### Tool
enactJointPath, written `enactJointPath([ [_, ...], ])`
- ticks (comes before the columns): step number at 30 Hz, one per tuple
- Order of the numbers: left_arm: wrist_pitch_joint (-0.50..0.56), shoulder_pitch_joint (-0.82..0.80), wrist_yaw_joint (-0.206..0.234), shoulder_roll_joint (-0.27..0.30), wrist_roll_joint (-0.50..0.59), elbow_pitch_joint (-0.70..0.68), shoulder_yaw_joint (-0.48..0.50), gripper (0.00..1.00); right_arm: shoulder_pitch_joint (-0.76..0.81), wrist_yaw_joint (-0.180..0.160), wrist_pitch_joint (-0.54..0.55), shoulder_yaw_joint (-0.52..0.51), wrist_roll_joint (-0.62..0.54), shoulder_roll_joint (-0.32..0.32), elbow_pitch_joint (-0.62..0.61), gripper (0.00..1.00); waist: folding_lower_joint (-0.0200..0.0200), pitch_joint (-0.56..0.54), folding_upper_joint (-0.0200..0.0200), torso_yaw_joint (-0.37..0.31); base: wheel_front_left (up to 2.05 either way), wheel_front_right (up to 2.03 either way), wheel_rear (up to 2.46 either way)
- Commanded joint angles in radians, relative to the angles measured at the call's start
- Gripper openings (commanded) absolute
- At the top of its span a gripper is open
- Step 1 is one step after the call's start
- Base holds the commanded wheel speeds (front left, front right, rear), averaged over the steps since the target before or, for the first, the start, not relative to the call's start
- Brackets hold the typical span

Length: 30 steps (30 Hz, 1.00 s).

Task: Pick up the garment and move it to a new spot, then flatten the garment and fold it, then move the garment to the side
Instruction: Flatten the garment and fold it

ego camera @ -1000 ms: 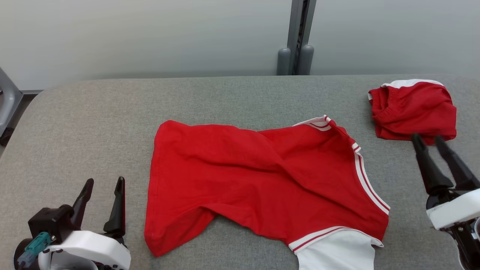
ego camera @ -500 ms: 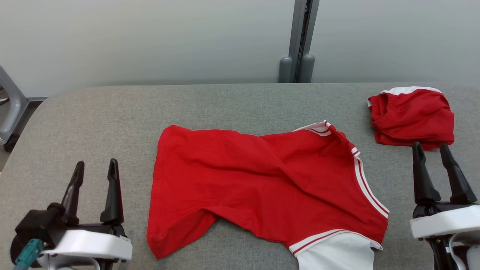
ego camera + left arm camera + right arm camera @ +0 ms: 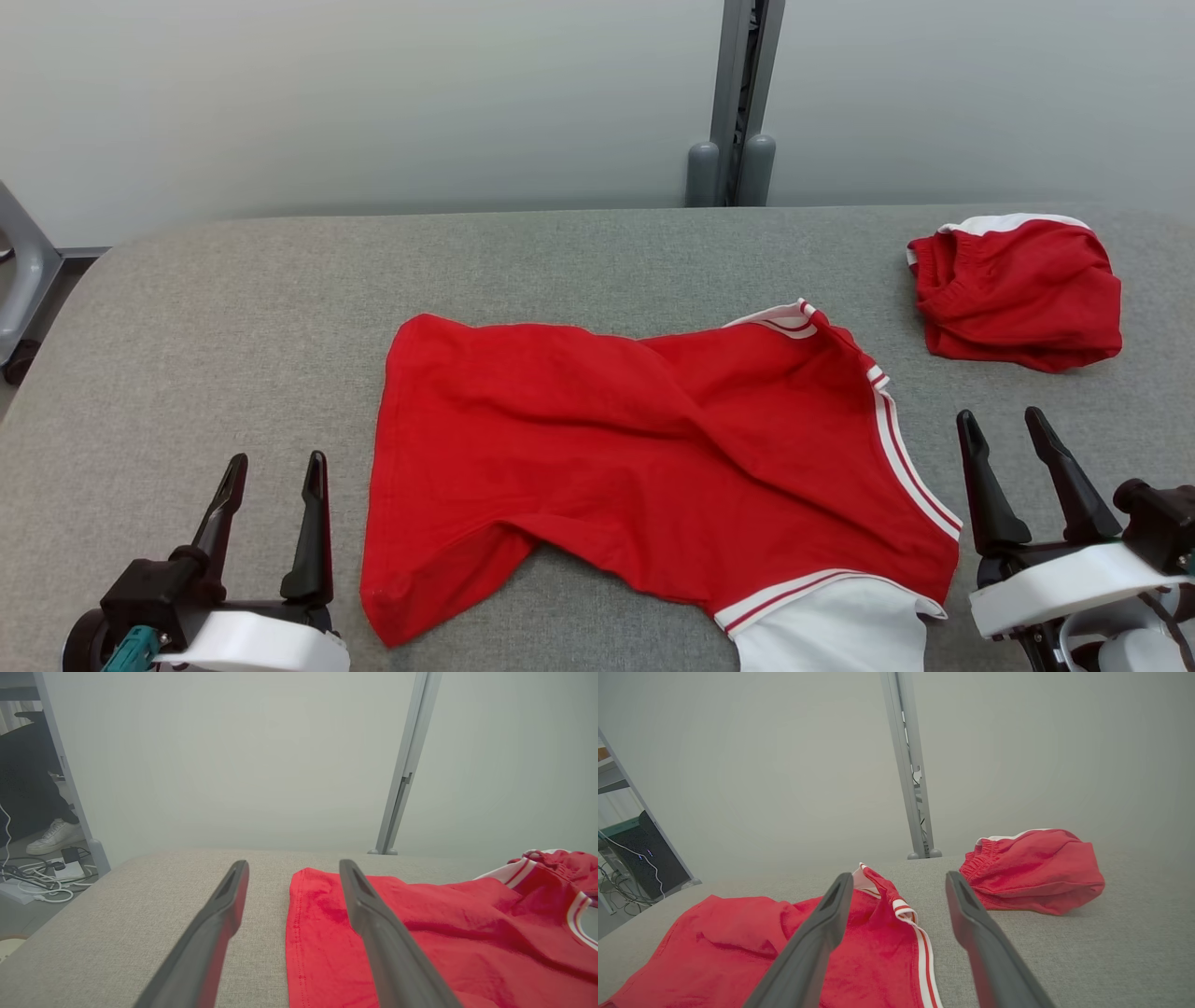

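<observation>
The garment is a red top with white-striped trim and a white panel. It lies spread but rumpled in the middle of the grey table, its white part running off the head view's bottom edge. My left gripper stands open just left of the garment's left hem, apart from it. In the left wrist view the hem of the garment shows between and right of the left gripper. Beside the striped right edge my right gripper is open and holds nothing. The right wrist view has the right gripper beside the garment.
A second, bunched red garment with an elastic band lies at the table's back right, also in the right wrist view. A grey post and wall stand behind the table. A person's white shoe and cables are on the floor left.
The right gripper has drawn back from the bunched red garment toward the near edge and leftward. The left gripper rose, then came back near. Both stayed open; the camera shifted slightly.
</observation>
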Motion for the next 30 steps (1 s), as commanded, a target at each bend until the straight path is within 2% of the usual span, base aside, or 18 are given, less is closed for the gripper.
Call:
enactJointPath([
  [1, -0.002, 0.016, -0.013, -0.005, 0.009, 0.008, 0.014, 1.00, -0.019, 0.000, -0.008, 0.005, 0.008, -0.010, 0.007, 1.00, 0.0000, -0.001, 0.0000, -0.001, 0.00, 0.00, 0.00],
  [12, -0.002, 0.005, -0.056, -0.039, 0.038, 0.034, 0.046, 1.00, -0.036, 0.000, -0.011, 0.026, 0.016, -0.020, 0.037, 1.00, 0.0000, 0.005, 0.0000, -0.001, 0.00, 0.00, 0.00],
  [20, -0.002, 0.009, -0.068, -0.049, 0.048, 0.050, 0.055, 1.00, -0.036, 0.000, -0.003, 0.041, 0.032, -0.029, 0.042, 1.00, 0.0000, 0.002, 0.0000, 0.001, 0.00, 0.00, 0.00],
  [30, 0.005, 0.013, -0.083, -0.052, 0.024, 0.058, 0.050, 1.00, -0.016, 0.000, 0.101, 0.099, 0.103, -0.066, 0.029, 1.00, 0.0000, 0.001, 0.0000, -0.002, 0.00, 0.00, 0.00],
])
